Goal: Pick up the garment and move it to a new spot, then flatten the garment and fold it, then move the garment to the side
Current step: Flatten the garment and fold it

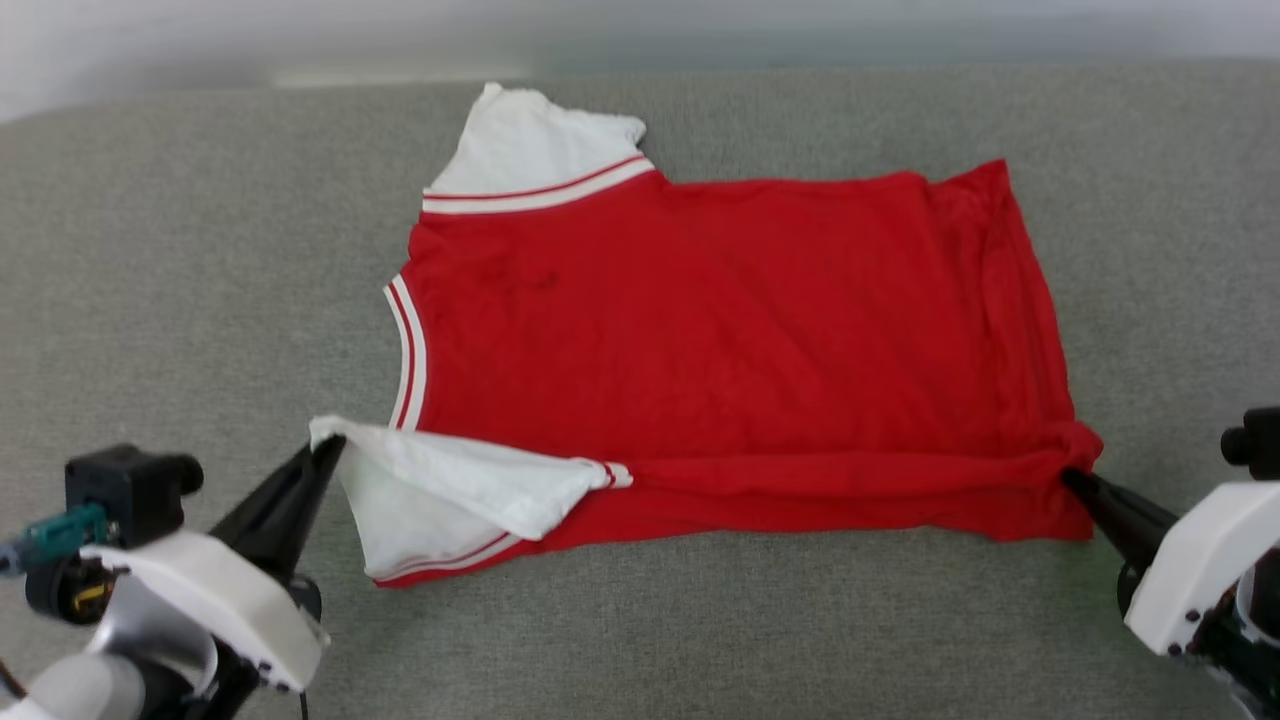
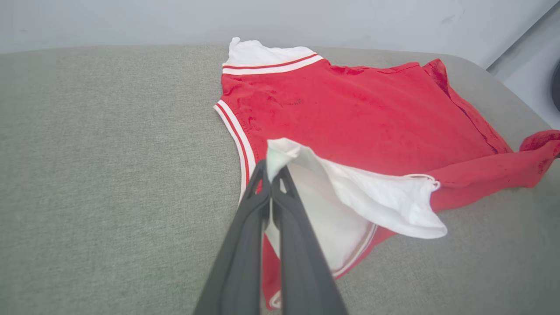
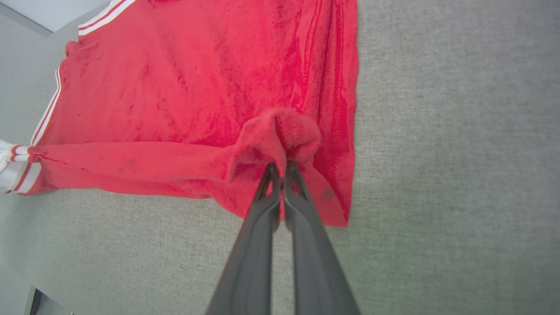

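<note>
The garment (image 1: 720, 340) lies spread on a grey padded surface, red back side up, neck to the left, hem to the right. One white sleeve points away at the top. My left gripper (image 1: 328, 452) is shut on the tip of the near white sleeve (image 2: 350, 192), lifted and folded over the red body. My right gripper (image 1: 1072, 480) is shut on the near hem corner (image 3: 280, 135), bunched and raised off the surface. The near edge of the garment (image 3: 175, 78) is rolled over between the two grips. Any lettering is hidden underneath.
The grey padded surface (image 1: 200, 250) runs wide on all sides of the shirt. A pale wall (image 2: 131, 22) rises behind its far edge. In the left wrist view the surface's rounded right end (image 2: 525, 105) drops off to a pale floor.
</note>
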You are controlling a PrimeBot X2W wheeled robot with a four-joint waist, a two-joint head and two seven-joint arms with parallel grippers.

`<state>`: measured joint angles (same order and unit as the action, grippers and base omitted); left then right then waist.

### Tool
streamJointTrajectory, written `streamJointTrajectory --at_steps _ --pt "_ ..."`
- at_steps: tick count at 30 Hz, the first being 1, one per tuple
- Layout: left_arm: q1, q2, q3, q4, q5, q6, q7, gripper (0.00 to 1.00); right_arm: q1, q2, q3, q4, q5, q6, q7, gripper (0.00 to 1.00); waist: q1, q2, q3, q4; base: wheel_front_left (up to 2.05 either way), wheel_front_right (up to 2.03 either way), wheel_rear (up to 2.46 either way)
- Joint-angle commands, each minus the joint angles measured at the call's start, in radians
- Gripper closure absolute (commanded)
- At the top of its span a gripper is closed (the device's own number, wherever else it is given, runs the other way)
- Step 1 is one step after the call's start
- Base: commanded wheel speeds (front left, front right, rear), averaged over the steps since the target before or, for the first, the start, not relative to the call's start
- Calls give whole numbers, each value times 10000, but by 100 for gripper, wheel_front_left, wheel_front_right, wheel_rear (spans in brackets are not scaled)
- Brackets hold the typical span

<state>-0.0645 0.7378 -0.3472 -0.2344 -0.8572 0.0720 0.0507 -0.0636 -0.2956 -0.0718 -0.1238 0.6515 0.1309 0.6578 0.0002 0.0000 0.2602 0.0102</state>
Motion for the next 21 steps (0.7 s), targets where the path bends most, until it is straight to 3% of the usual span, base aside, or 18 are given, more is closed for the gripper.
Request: streamJointTrajectory --at_steps 1,10,18,19,20,21 --pt "-459 -102 -15 213 72 23 100 100 -375 87 -64 202 -134 -4 111 100 -2 0 488 -21 0 0 0" --pt "-2263 -524 -516 1802 546 -188 536 100 -1685 196 112 1191 -808 -4 303 100 -2 0 1285 -3 0 0 0" --pt "-3264 -1267 -969 3436 780 -534 282 100 -2380 313 290 2047 -1231 -5 288 100 -2 0 1384 55 0 0 0" --pt "-3350 -1367 -1001 3627 851 -527 157 1 -2382 345 272 2117 -1259 -5 295 100 -2 0 1356 70 0 0 0" --pt "-3407 -1455 -1025 3812 897 -525 21 0 -2394 357 239 2128 -1360 -5 213 73 -2 0 1316 83 0 0 0" --pt "-3455 -1524 -1048 3979 966 -503 -124 0 -2405 391 178 2160 -1432 -5 164 0 -2 0 1261 80 0 0 0"
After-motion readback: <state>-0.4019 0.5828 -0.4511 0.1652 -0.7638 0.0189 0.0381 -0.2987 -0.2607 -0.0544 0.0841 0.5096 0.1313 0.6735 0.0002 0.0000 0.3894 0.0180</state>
